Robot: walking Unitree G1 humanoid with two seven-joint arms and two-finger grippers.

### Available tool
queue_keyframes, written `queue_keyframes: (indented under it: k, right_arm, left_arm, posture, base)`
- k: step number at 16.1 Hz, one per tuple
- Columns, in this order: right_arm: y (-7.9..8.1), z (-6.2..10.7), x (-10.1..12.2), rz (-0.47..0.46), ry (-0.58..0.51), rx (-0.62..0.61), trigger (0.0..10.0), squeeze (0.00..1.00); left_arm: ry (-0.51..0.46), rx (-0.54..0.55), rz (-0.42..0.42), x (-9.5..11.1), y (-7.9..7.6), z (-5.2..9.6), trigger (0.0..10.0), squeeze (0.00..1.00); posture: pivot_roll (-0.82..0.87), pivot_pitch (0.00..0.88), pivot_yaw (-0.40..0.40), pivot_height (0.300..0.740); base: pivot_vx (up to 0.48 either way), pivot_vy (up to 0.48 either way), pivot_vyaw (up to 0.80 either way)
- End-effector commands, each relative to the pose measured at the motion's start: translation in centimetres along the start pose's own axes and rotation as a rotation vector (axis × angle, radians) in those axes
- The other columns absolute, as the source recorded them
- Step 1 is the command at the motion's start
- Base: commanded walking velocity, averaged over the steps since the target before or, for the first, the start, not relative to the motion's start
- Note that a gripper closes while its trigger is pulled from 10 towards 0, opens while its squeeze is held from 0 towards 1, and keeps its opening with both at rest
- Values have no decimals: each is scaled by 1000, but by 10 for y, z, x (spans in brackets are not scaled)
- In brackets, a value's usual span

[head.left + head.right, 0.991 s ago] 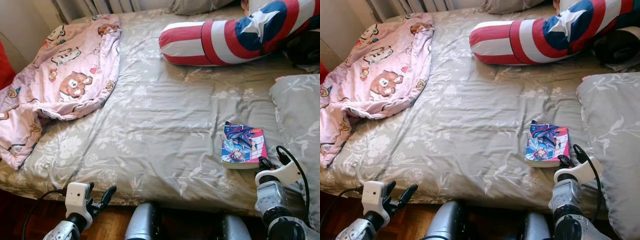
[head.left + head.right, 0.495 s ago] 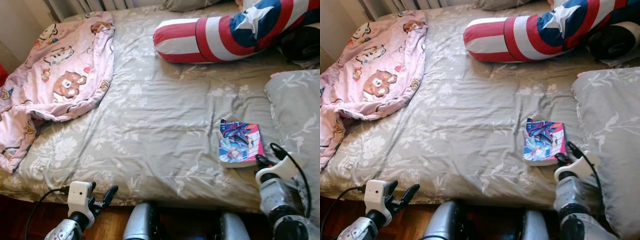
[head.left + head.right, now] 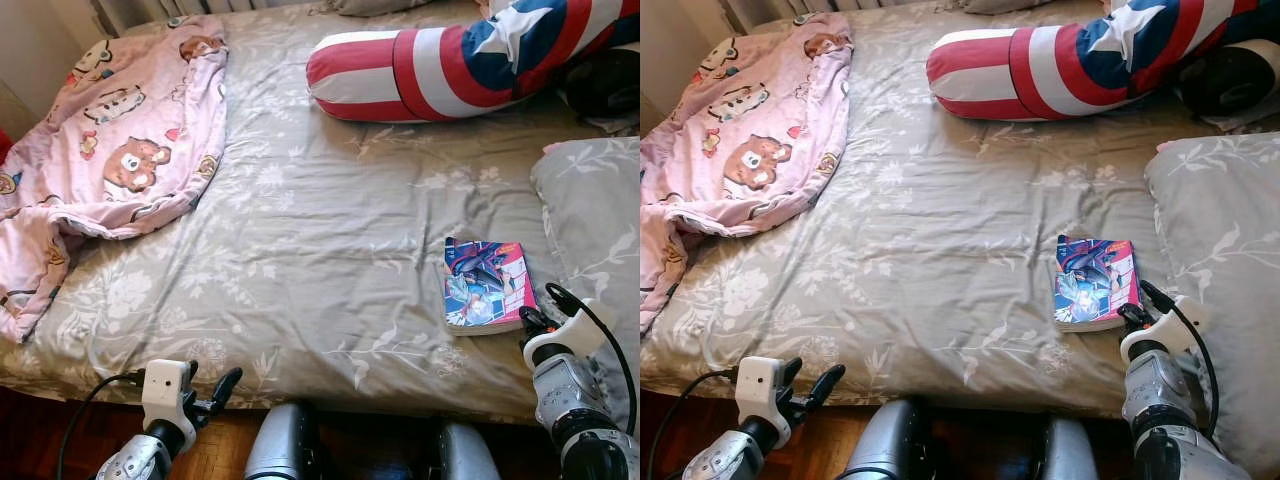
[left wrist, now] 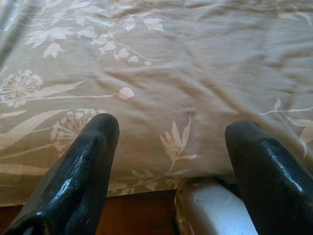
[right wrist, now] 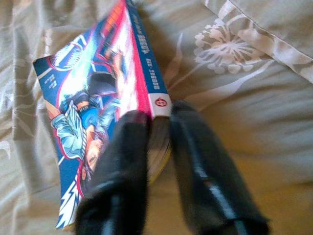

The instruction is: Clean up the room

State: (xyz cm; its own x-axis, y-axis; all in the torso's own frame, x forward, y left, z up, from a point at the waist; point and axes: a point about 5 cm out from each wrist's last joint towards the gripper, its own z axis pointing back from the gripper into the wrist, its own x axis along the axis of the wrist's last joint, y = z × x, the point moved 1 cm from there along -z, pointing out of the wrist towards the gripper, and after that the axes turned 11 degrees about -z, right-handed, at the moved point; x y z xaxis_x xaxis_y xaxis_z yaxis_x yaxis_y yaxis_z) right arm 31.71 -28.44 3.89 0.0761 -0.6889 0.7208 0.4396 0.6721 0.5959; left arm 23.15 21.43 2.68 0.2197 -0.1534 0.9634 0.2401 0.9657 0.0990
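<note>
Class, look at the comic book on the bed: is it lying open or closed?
Closed. The comic book lies flat on the bedspread with its front cover up, and its spine and stacked page edges show together beside the right gripper.
</note>
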Motion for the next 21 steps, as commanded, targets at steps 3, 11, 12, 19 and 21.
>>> queue_keyframes:
  k: [3, 11, 12, 19, 21]
  right_arm:
    - [-7, 2, -1, 24, 1, -38, 10000, 1000]
    - [-13, 3, 20, 68, -140, -144, 10000, 0]
    - [-8, 4, 3, 126, -96, -99, 10000, 0]
    - [-4, 24, -46, 393, -59, 96, 10000, 0]
    - [-16, 33, -63, 430, 7, 81, 10000, 0]
  left_arm:
    - [40, 23, 2, -8, 5, 5, 10000, 0]
    - [44, 19, 5, -11, 4, 2, 10000, 0]
    - [46, 21, 8, -12, 2, -1, 10000, 0]
    - [38, 22, 62, -11, -13, -37, 10000, 0]
    - [67, 21, 78, -18, -18, -45, 10000, 0]
  posture:
    - [182, 227, 144, 632]
    - [168, 204, 135, 632]
    - [165, 188, 127, 632]
    - [64, 56, 68, 656]
    - [47, 10, 48, 676]
  base:
    - [0, 0, 0]
    - [0, 0, 0]
    - [0, 0, 0]
    - [0, 0, 0]
    - [0, 0, 0]
